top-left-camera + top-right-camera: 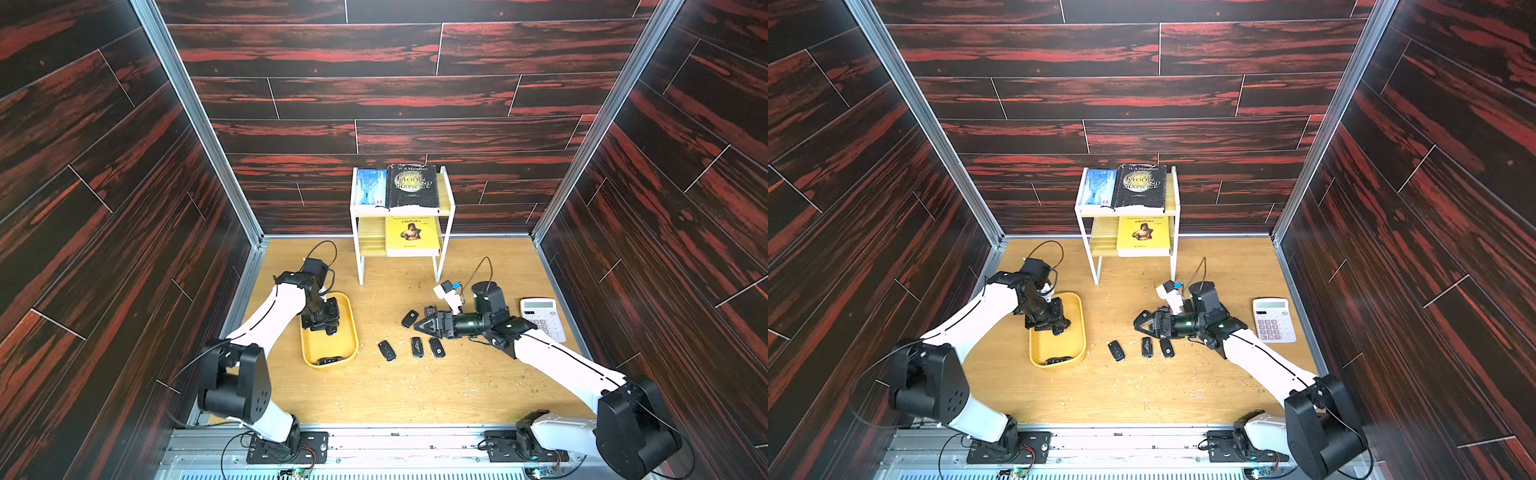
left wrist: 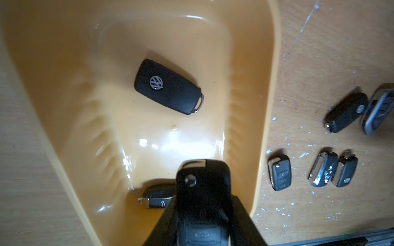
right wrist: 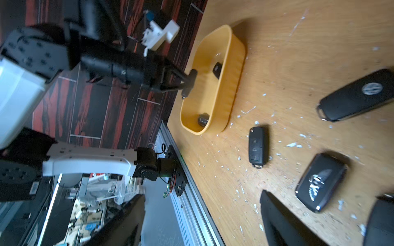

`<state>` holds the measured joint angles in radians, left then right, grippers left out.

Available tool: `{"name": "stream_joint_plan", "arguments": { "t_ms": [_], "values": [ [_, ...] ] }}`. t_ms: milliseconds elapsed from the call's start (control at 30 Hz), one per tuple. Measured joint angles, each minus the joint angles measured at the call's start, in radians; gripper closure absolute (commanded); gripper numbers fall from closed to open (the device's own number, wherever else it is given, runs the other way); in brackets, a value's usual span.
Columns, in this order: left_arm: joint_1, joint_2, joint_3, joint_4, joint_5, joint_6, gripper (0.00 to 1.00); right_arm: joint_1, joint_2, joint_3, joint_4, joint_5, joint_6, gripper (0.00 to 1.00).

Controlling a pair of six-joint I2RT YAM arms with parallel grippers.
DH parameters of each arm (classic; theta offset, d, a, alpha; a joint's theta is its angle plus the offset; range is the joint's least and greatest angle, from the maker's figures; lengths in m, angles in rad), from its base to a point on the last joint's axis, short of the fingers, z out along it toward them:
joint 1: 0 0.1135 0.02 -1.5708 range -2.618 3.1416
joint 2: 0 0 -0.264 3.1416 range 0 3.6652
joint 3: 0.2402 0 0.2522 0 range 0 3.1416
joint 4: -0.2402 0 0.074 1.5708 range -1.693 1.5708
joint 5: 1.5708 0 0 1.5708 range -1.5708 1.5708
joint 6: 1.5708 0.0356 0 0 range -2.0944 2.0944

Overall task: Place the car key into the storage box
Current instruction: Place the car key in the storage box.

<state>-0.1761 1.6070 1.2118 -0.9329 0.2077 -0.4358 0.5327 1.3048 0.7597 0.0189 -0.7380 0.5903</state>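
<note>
**Key held over the yellow box**

Nearest the arm bases, three black plastic fobs (image 1: 417,347) lie in a row on the scuffed wooden tabletop (image 1: 415,390), beside the near end of the shallow yellow plastic storage box (image 1: 354,328), not touching it. Inside that near end rests a black fob with a chrome edge (image 2: 156,199). Further in, on the box floor, lies a black fob with a round silver badge (image 2: 168,86).

The left gripper (image 2: 202,213) hangs over the box's middle with its fingers clamped on the sides of a black button-faced car key (image 2: 202,181). The key is above the box floor, clear of both fobs below.

Level with it across the table, the right gripper (image 1: 417,327) points toward the box with its fingers spread apart, well above the loose fobs. Another black fob (image 1: 410,319) lies on the table below.

Beyond its wrist sits a white calculator (image 1: 542,318). Farthest back stands a white two-tier shelf (image 1: 358,249) holding books.
</note>
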Motion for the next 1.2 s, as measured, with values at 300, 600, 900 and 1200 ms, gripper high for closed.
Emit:
{"name": "stream_joint_plan", "arguments": {
  "t_ms": [300,600,900,1200],
  "values": [
    [0.006,0.098,0.021,0.013,-0.052,-0.002,0.87,0.113,0.154,0.025,0.128,0.007,0.046,0.28],
    [0.049,0.133,0.043,0.012,-0.128,-0.017,0.9,0.177,0.283,0.132,0.178,0.042,0.064,0.27],
    [0.075,0.225,0.044,0.005,-0.185,-0.055,0.89,0.19,0.314,0.171,0.19,0.056,0.068,0.26],
    [0.076,0.286,0.068,-0.001,-0.198,-0.061,0.39,0.192,0.317,0.169,0.191,0.066,0.071,0.25]
  ]
}}
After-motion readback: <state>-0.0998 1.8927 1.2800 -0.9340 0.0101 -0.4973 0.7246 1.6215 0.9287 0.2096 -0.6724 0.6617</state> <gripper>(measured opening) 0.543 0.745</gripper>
